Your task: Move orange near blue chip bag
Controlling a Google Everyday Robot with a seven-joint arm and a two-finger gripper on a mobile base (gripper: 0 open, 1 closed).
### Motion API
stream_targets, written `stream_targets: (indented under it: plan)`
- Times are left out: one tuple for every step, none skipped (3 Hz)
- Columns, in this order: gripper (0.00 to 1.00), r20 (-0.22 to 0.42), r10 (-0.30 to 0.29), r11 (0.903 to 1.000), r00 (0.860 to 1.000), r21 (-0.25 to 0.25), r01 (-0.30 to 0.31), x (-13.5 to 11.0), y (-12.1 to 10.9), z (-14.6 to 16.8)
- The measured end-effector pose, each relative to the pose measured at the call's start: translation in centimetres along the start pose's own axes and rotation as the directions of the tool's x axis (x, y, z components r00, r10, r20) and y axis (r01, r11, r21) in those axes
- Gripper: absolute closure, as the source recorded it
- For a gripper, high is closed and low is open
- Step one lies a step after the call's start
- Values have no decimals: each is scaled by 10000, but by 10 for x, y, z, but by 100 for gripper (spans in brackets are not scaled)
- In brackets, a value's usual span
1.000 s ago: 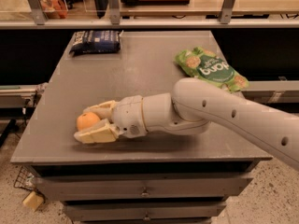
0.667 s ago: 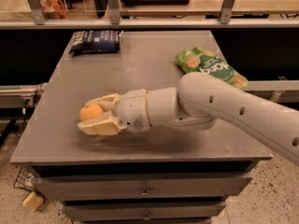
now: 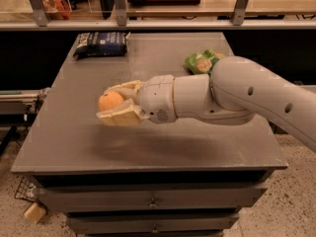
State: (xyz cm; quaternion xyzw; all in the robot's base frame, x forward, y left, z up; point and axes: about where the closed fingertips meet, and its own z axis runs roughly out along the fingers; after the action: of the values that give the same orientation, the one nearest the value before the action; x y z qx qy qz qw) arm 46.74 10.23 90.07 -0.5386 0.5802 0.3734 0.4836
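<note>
Cream-coloured gripper (image 3: 116, 106) clasps the orange (image 3: 109, 101) just above the grey table (image 3: 69, 142) — left of centre, well apart from the blue chip bag (image 3: 101, 44) lying at the far left corner.

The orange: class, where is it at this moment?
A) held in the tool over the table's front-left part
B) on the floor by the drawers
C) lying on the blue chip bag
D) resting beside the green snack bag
A: the orange is clamped in the tool over the front-left of the table, apart from the blue chip bag at the far edge.
</note>
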Motion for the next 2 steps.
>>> stream_targets:
  plan:
    - [100,138,-435,9990,9990,121,433,-7,-30,20]
    - [100,89,-1244,9905,9922,603,1236,-24,-107,51]
